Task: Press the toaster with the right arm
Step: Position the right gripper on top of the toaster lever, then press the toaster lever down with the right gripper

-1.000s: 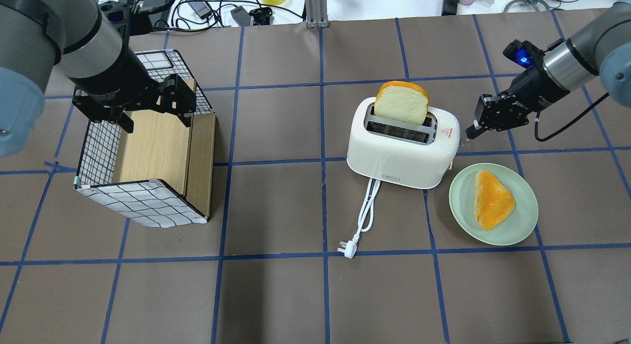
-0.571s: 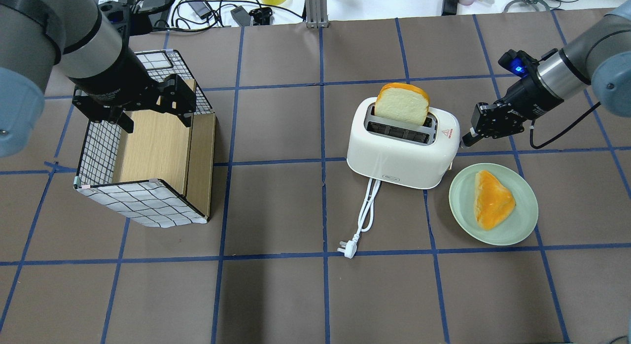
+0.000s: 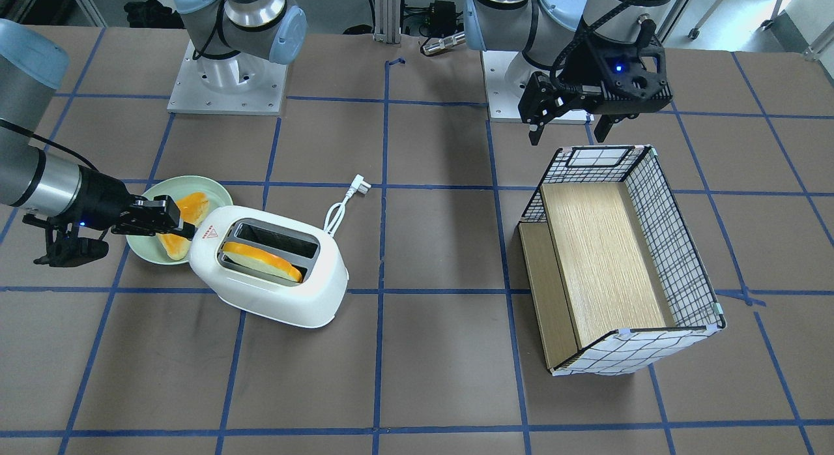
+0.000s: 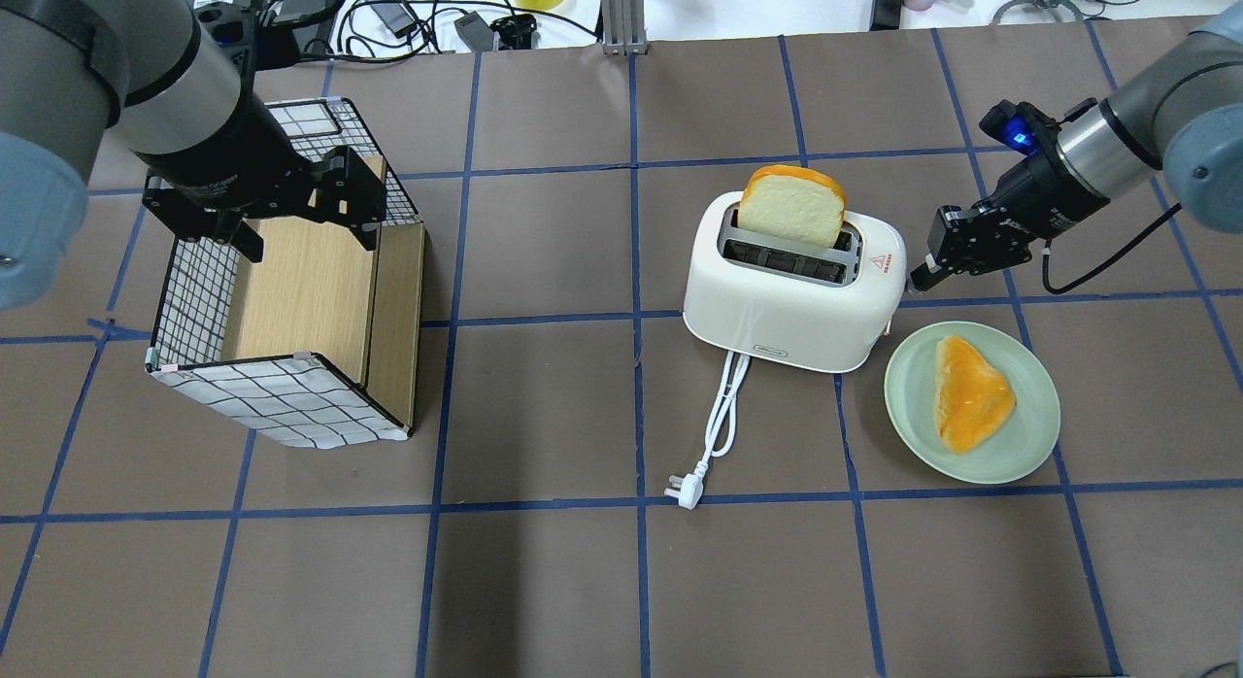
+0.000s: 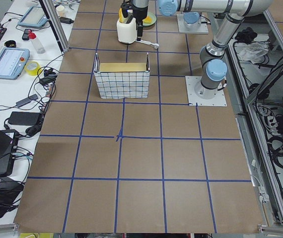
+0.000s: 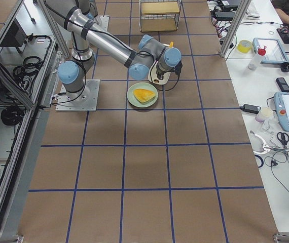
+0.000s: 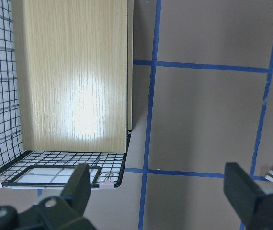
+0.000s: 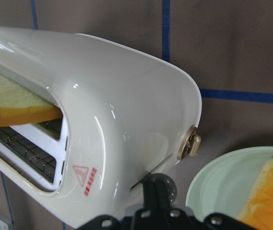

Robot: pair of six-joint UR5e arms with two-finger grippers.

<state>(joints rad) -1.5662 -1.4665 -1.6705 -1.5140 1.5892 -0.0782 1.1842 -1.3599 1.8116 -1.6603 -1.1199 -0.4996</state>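
On the brown taped surface (image 4: 544, 581) I see the toaster (image 4: 787, 304) just beside the green plate (image 4: 1029, 445). My right tool (image 4: 917, 282), pressed together, meets its end, the contact spot hidden behind it.

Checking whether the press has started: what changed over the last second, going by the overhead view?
The right gripper eased a little nearer the end of the toaster by the red mark, fingers shut; whether it touches is unclear. The bread slice stands as high in its slot as before. Toaster, plate, basket and left gripper stayed put.
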